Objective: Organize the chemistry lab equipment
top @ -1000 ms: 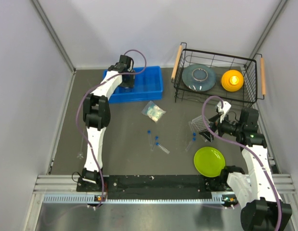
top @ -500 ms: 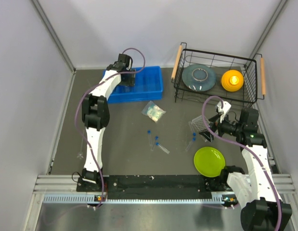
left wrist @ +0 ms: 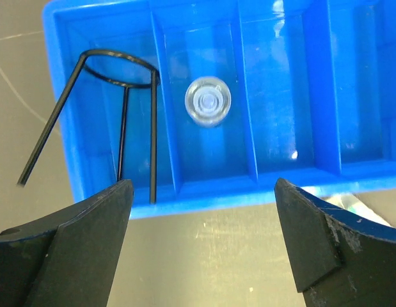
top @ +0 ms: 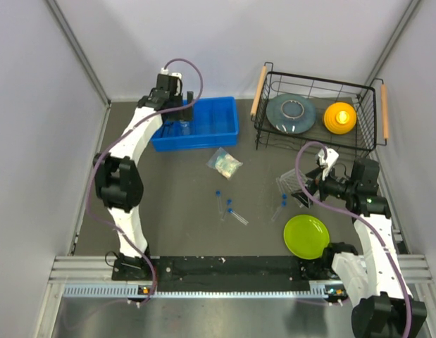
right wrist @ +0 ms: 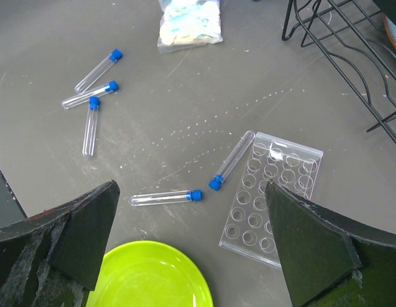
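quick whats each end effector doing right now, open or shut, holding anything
left end effector: open, holding nothing, over the blue tray
right end effector: open, holding nothing

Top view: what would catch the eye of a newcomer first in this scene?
The blue tray at the far left stands out, with the open left gripper over it and a small jar inside. Next comes the lime-green plate at the near right. Blue-capped tubes lie scattered on the table between them.
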